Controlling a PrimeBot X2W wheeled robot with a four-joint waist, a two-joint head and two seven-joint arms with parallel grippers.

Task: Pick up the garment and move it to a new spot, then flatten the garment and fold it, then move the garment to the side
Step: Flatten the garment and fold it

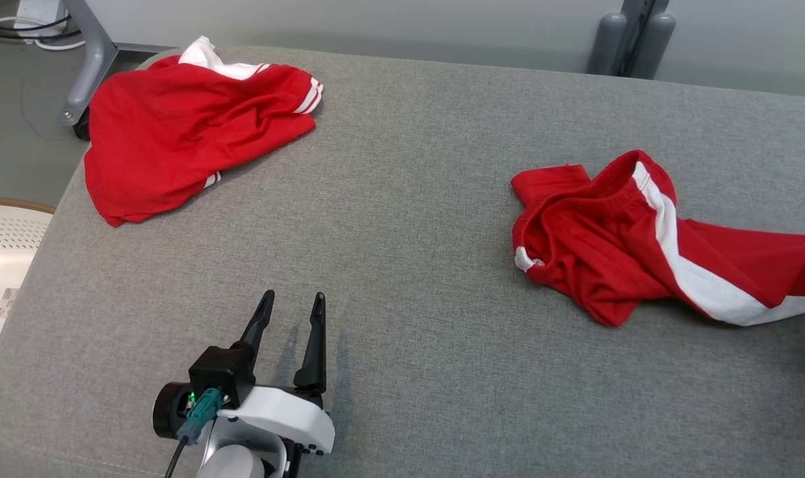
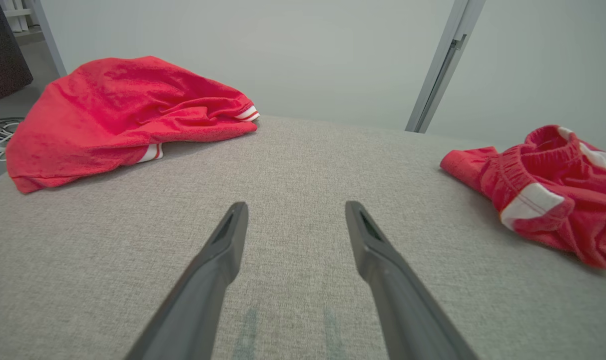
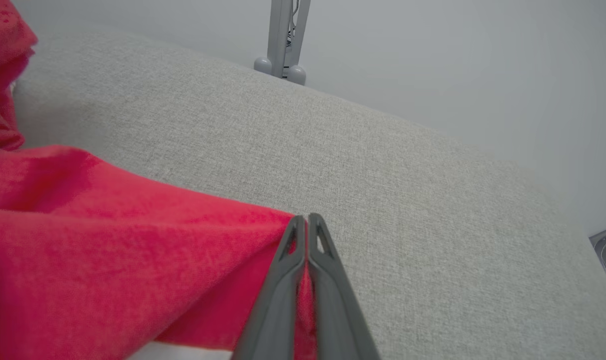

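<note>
On the grey cloth-covered table [image 1: 409, 219], two red garments lay well apart. Toward the right side sat the crumpled red shorts [image 1: 594, 252], with the elastic waistband gaping open on the far side and a broad white stripe running along one leg. That leg stretched away to the right, as far as the edge of the head view.

The right gripper [image 3: 306, 220] had its two dark fingers pressed together on the edge of the red fabric. In the right wrist view, a thin fold of cloth showed between them. Whether the pinched edge was raised off the table or lay on it could not be told.

At the far left corner lay a red shirt [image 1: 176, 126] with white trim and striped cuffs. It was bunched in a loose heap that reached the table's left edge.

The left gripper [image 1: 293, 297] was at the near left, over the table. Its fingers were spread wide and pointed toward the far side, with only grey cloth between them. It was clear of both garments, and its faint shadow fell on the cloth just to its right.

Beyond the left edge stood a white perforated seat [image 1: 4, 245]. A grey metal leg [image 1: 87, 66] stood by the far left corner, and a grey post [image 1: 631, 33] rose behind the far edge.
</note>
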